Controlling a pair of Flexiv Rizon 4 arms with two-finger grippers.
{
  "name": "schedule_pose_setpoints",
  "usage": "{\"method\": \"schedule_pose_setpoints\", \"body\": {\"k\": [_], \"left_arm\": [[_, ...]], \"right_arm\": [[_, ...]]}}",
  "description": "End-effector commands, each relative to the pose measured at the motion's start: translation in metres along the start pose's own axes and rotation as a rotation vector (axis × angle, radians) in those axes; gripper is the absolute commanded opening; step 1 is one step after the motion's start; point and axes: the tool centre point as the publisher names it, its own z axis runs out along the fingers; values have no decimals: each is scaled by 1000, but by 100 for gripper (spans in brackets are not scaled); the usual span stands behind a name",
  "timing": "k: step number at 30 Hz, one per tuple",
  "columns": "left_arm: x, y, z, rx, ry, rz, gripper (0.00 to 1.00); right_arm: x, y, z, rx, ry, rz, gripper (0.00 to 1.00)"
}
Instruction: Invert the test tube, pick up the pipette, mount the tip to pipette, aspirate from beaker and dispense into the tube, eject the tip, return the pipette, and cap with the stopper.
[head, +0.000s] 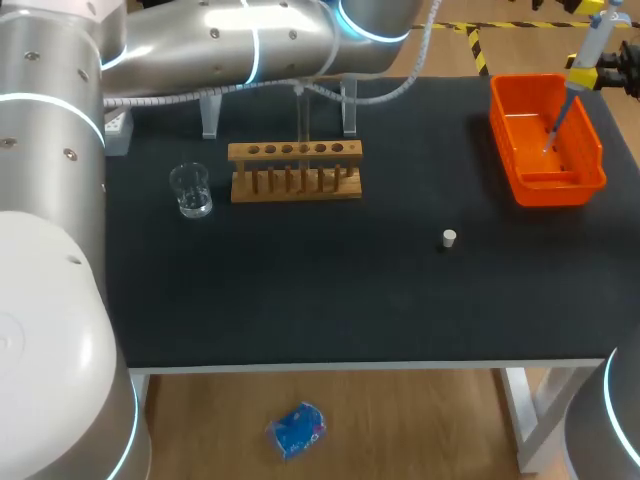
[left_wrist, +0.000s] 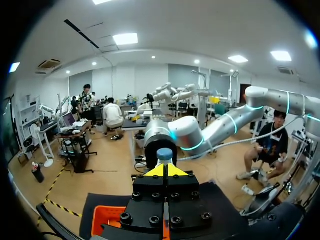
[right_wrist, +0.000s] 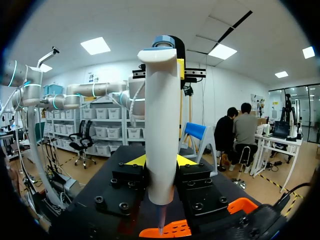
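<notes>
The right claw (right_wrist: 161, 161) is clenched on the pipette (right_wrist: 161, 110) over the orange bin (head: 560, 190); the left claw (left_wrist: 165, 170) is shut.

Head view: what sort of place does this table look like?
Probably a laboratory bench: a wooden tube rack, a glass beaker and a pipette over an orange bin suggest it.

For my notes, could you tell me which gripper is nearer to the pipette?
Right: the right gripper is shut on the pipette; the left gripper, tips closed, faces its blue top from close by.
</notes>
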Motion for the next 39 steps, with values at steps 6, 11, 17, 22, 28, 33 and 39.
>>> {"method": "schedule_pose_setpoints", "body": {"k": [6,11,17,22,28,33,39], "left_arm": [[5,8,6,4,5,-18,0],[7,13,8,9,7,-31,0],[9,17,11,18,8,-39,0],[11,22,12,24,5,-47,0],[12,25,14,29,8,-54,0],[12,27,14,33,7,-59,0],[13,24,8,27,-3,-54,0]], "right_arm": [[1,2,0,3,-1,0,0],[1,2,0,3,-1,0,0],[1,2,0,3,-1,0,0],[1,2,0,3,-1,0,0],[1,2,0,3,-1,0,0],[1,2,0,3,-1,0,0],[1,2,0,3,-1,0,0]]}}
